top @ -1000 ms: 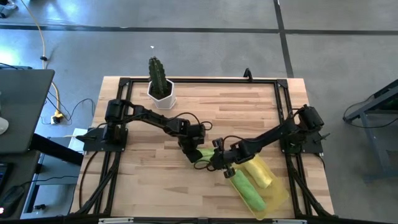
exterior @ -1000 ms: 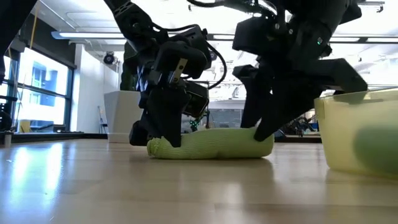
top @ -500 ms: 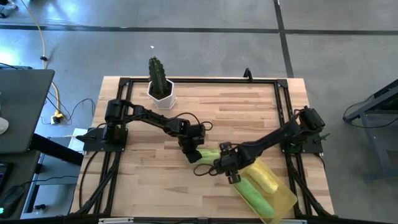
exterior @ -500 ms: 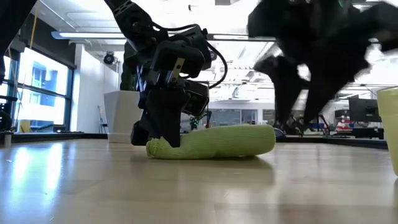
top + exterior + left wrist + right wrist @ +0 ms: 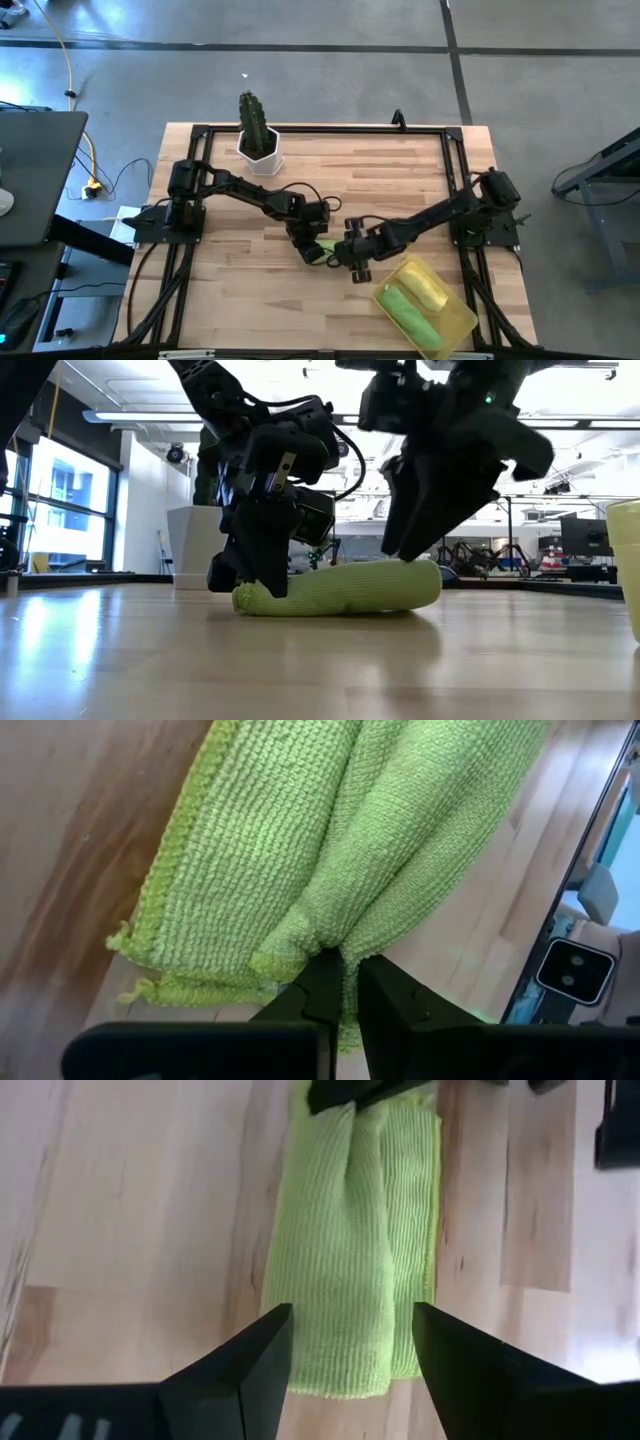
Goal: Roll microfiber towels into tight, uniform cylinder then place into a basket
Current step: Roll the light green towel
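A lime green towel roll (image 5: 340, 588) lies on its side on the wooden table (image 5: 250, 290), left of the basket; it also shows in the high view as the roll (image 5: 328, 247). My left gripper (image 5: 262, 582) is shut on the roll's left end. My right gripper (image 5: 405, 550) hangs open just above the roll's right end; in the right wrist view the gripper (image 5: 350, 1350) has a finger on either side of that end (image 5: 345, 1350), touching nothing. The translucent yellow basket (image 5: 462, 318) at the near right holds a yellow roll (image 5: 424, 285) and a green roll (image 5: 404, 310). My left gripper pinches a bunched fold of the towel (image 5: 330, 945) between its two fingers, at the roll's left end. The fingers (image 5: 318, 995) come slanting down from the table's left and far side. The roll lies flat on the table, not lifted.
A white hexagonal pot with a cactus (image 5: 258, 140) stands at the far left of the table. The black frame rails (image 5: 452, 180) run along the table's edges. Bare wood lies at the near left.
My right gripper has come off the roll's right end, swung toward the basket, then returned higher over that end, with its wrist rolled. The basket has slid toward the table's right and near edges. The roll and my left gripper have stayed in place.
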Available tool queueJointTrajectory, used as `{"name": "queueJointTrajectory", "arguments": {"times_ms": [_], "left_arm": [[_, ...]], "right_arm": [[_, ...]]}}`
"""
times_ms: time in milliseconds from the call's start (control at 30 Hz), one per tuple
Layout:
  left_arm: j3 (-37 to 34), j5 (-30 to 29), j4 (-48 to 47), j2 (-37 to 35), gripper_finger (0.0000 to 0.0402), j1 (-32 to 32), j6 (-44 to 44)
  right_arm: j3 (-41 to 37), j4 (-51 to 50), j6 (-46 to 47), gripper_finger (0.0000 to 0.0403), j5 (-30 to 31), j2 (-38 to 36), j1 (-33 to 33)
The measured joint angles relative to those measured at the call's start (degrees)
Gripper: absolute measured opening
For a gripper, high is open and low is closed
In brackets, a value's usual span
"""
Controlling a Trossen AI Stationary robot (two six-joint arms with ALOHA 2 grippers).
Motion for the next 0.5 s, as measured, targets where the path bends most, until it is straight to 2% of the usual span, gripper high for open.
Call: {"name": "queueJointTrajectory", "arguments": {"times_ms": [133, 500], "left_arm": [[0.00, -0.29, 0.00, -0.03, 0.0015, 0.56, -0.05], [0.00, -0.50, 0.00, -0.01, 0.0015, 0.96, -0.15]], "right_arm": [[-1.78, 2.49, 0.27, 0.0199, -2.14, 0.02, -0.47], [-2.29, 5.76, -3.65, 0.0199, -1.72, 0.44, 2.60]]}}
